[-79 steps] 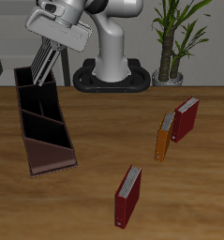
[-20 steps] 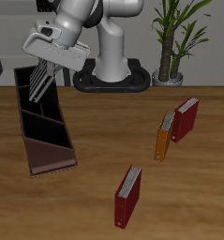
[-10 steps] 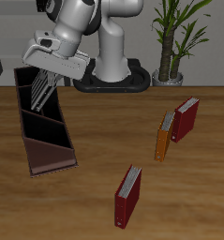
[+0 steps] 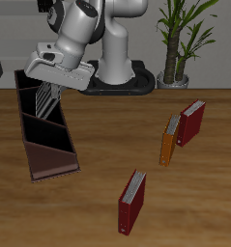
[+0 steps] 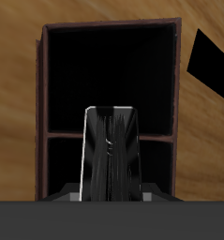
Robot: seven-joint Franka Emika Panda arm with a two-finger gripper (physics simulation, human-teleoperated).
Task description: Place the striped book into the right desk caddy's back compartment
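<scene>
One striped book (image 4: 45, 96), one desk caddy (image 4: 44, 135), two dark red books (image 4: 132, 201) (image 4: 190, 123), one orange book (image 4: 169, 140), one potted plant (image 4: 182, 39).

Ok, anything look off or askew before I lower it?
Yes, the striped book is going into the middle compartment, not the back one. The striped book sits in the hand, over the right desk caddy, whose back compartment is empty. The other books stand upright, undisturbed.

The grey, black-and-white striped book (image 5: 112, 155) hides the two-finger gripper's (image 5: 112, 195) fingertips. The maroon-brown, black-lined desk caddy (image 5: 38, 84) runs off the wrist picture's edge.
</scene>
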